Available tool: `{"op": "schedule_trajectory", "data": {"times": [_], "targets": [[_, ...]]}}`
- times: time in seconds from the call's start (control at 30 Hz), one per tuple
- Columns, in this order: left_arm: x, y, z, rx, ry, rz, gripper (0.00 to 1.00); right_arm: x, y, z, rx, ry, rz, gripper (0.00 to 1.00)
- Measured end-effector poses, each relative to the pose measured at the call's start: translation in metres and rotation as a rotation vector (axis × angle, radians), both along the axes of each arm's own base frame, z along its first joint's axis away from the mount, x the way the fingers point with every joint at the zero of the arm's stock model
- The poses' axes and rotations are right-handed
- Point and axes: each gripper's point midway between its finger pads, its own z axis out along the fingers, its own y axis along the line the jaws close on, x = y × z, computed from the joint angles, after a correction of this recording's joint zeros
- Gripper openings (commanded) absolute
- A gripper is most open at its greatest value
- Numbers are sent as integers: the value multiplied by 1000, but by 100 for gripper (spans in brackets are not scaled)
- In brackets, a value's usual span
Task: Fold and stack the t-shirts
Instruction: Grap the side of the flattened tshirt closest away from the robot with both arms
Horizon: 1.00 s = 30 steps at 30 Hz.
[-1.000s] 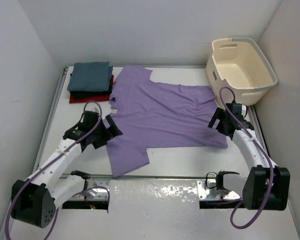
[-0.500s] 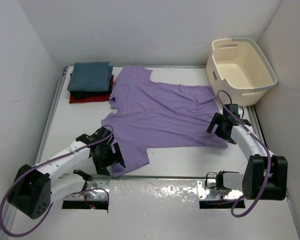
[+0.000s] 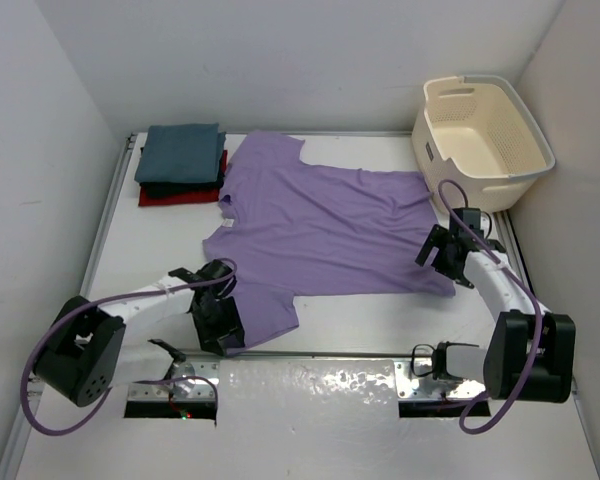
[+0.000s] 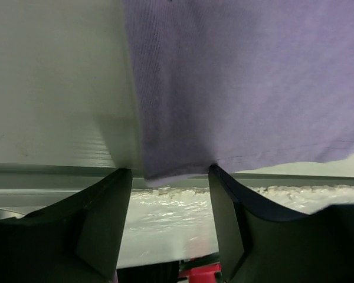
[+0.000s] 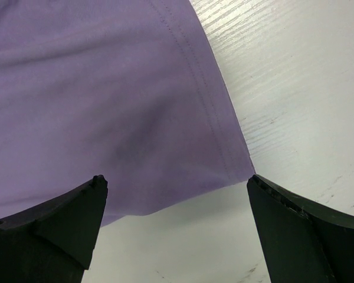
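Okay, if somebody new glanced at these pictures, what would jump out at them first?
The big lavender-purple cloth t-shirt spread flat at centre, with the left gripper straddling its near sleeve corner and the right gripper open over its near right hem corner. Then the stack of folded t-shirts, dark teal-blue on top, far left, and the empty cream perforated plastic laundry basket, far right.

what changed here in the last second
The left gripper swung back toward the near edge and began narrowing around the near sleeve corner of the purple t-shirt, without clamping it yet. The right gripper shifted slightly at the hem corner, open. The t-shirt, folded stack and basket stayed put.
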Motion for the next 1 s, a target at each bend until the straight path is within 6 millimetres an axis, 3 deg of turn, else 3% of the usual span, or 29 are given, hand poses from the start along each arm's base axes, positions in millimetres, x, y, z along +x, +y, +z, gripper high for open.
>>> {"op": "schedule_trajectory", "data": {"times": [0.13, 0.27, 0.43, 0.6, 0.87, 1.0], "targets": [[-3, 0, -4, 5, 26, -20, 35, -2, -1, -1, 13, -1, -9, 99], [-4, -6, -2, -28, 34, -28, 0, -6, -2, -2, 16, -1, -17, 99], [-4, -8, -1, -39, 35, -39, 0, -13, 0, -6, 43, 4, -25, 99], [5, -8, 3, -34, 1, -63, 0, -34, -1, -11, 58, 45, -49, 96], [6, -6, 5, -29, -9, -97, 0, -64, -7, -37, 100, 94, -146, 80], [5, -5, 5, -28, -8, -109, 0, -63, -1, -49, 137, 91, -160, 73]]}}
